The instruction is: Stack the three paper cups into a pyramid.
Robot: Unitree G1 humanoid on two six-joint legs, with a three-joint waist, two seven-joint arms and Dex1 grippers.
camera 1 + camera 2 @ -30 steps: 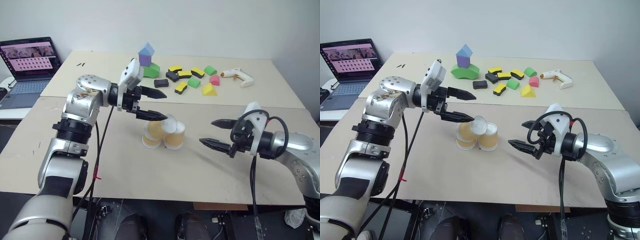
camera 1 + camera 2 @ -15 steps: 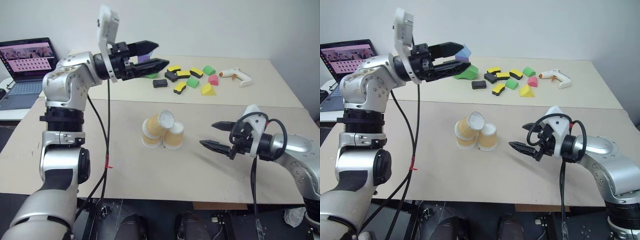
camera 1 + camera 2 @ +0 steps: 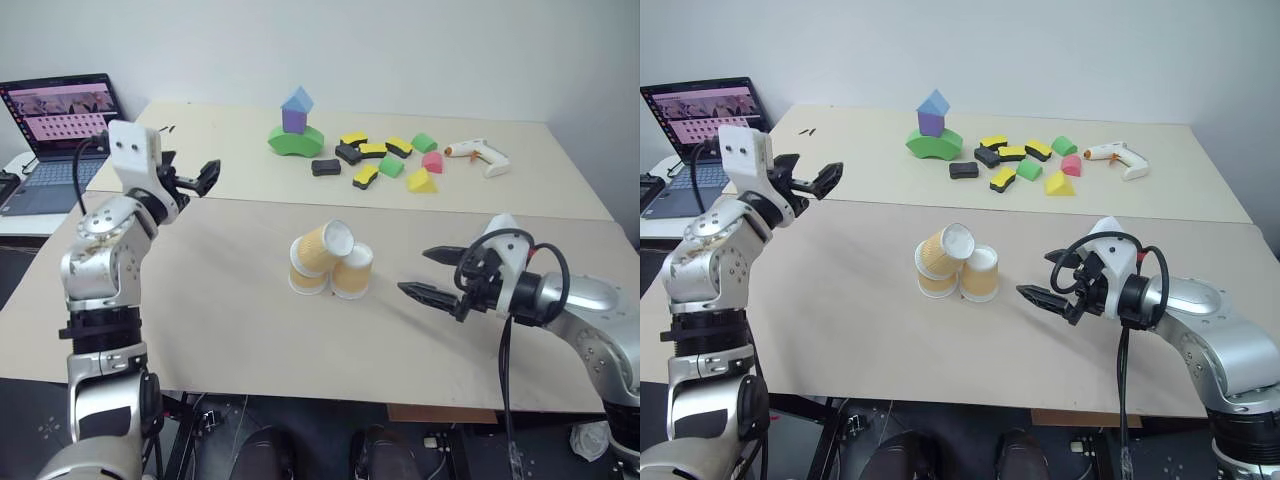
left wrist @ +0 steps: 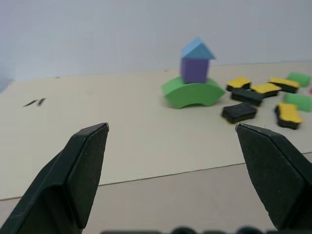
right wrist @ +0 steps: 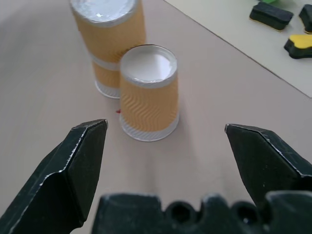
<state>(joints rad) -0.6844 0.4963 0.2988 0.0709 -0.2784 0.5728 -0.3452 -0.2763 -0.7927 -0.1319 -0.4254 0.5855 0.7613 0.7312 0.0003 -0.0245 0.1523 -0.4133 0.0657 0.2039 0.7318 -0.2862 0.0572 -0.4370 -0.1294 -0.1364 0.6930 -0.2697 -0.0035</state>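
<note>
Three paper cups [image 3: 330, 262] are sitting stacked, the top one [image 3: 322, 245] leaning; I am keeping both spread, empty hands, left hand [image 3: 203, 177] and right hand [image 3: 432, 273], well clear of it.

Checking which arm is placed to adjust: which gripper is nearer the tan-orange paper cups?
Right. The right gripper hovers open beside the tan-orange paper cups; the left gripper is open, far off toward the laptop side.
</note>
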